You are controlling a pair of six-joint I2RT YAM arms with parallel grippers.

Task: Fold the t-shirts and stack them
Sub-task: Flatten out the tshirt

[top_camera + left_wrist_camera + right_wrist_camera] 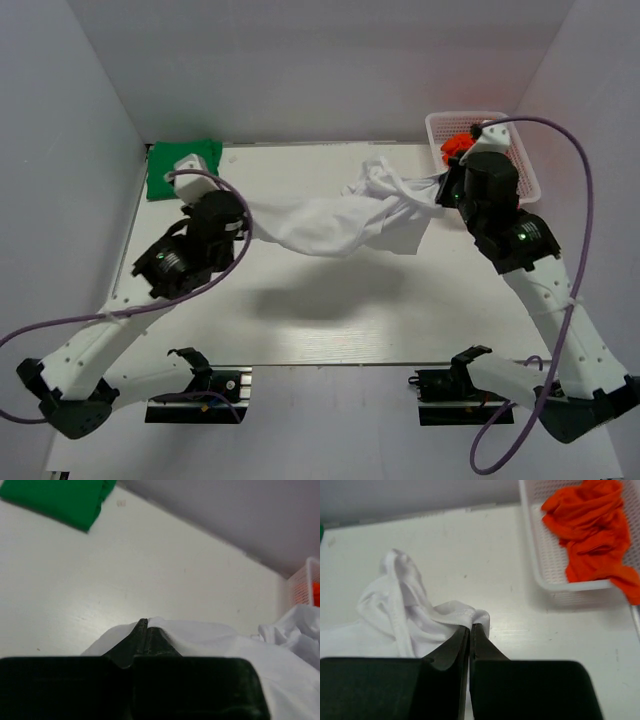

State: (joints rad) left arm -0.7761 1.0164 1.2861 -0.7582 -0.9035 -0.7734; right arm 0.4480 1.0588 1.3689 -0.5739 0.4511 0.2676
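Observation:
The white t-shirt (330, 222) hangs stretched between my two grippers above the table, sagging in the middle and bunched toward the right. My left gripper (243, 222) is shut on its left edge; the cloth (210, 635) drapes over the closed fingers (144, 630). My right gripper (447, 188) is shut on a hemmed edge of the white shirt (455, 614). The green t-shirt (182, 167) lies folded at the table's back left corner and shows in the left wrist view (60, 497).
A white lattice basket (525, 160) stands at the back right, holding an orange cloth (592, 525). White walls enclose the table on three sides. The shirt's shadow falls on the table's middle.

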